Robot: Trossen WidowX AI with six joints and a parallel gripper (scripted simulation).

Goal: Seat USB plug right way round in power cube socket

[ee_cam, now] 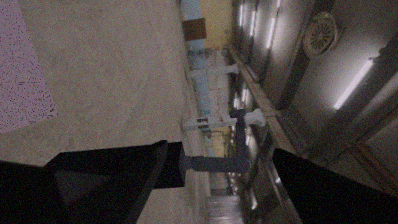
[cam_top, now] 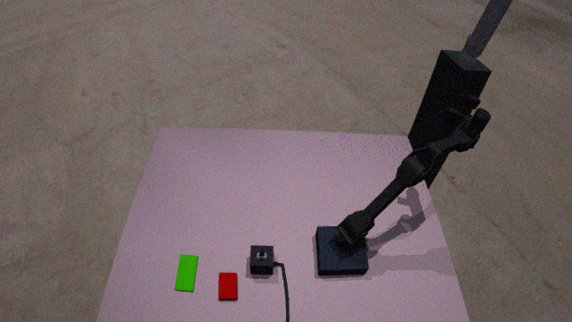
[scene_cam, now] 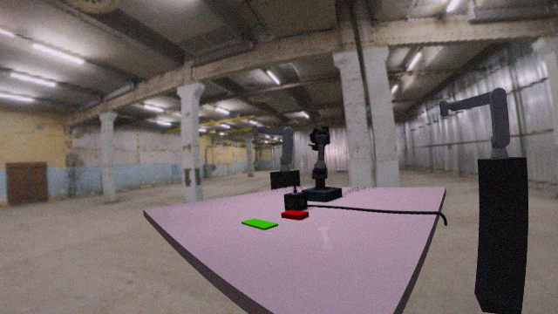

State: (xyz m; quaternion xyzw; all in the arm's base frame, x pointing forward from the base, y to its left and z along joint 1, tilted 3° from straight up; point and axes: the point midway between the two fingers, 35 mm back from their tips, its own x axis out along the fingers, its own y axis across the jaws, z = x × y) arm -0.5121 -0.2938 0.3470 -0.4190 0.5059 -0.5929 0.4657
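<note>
The black power cube (cam_top: 261, 268) (scene_cam: 296, 201) stands on the pink table (cam_top: 268, 188) (scene_cam: 349, 253) (ee_cam: 20, 75). The small dark USB plug (cam_top: 262, 253) (scene_cam: 295, 189) sticks up from its top, with a pale outline around it in the top view. Its depth and which way round it is are too small to tell. My gripper (ee_cam: 219, 149) is open and empty, fingers wide apart in the wrist view. It is raised high, far from the cube, beyond the arm's base in the top view. The wrist view shows neither cube nor plug.
A red block (cam_top: 228, 286) (scene_cam: 295, 215) and a flat green slab (cam_top: 186, 273) (scene_cam: 260, 224) lie near the cube. A black cable (cam_top: 286, 291) (scene_cam: 375, 209) runs from the cube's side to the table edge. Black pedestals (cam_top: 451, 94) (scene_cam: 502, 227) (ee_cam: 172, 167) with grey arms stand off the table.
</note>
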